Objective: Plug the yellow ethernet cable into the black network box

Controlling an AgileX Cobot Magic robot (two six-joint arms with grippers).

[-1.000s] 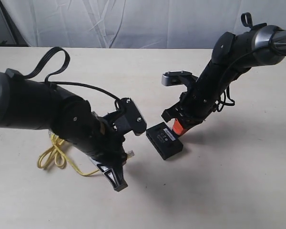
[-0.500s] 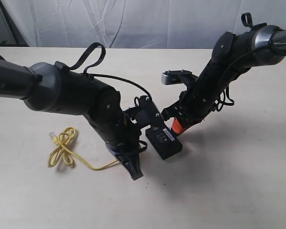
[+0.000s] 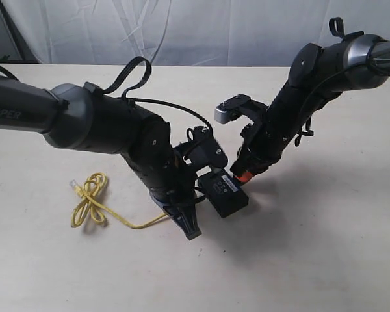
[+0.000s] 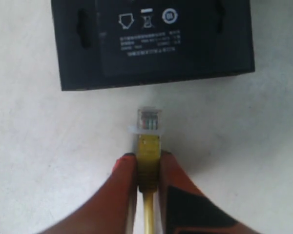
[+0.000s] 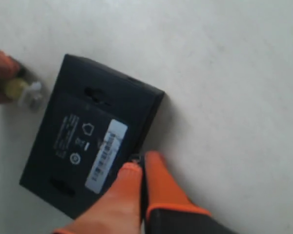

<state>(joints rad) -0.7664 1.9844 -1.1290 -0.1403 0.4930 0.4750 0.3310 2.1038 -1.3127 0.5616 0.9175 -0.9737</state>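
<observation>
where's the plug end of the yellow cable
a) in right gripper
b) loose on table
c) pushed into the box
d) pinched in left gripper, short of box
d: the left gripper pinches the yellow ethernet cable behind its plug, a gap short of the black network box.

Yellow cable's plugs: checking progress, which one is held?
The plug in the left hand, just short of the black box; the other plug lies loose by the loop.
</observation>
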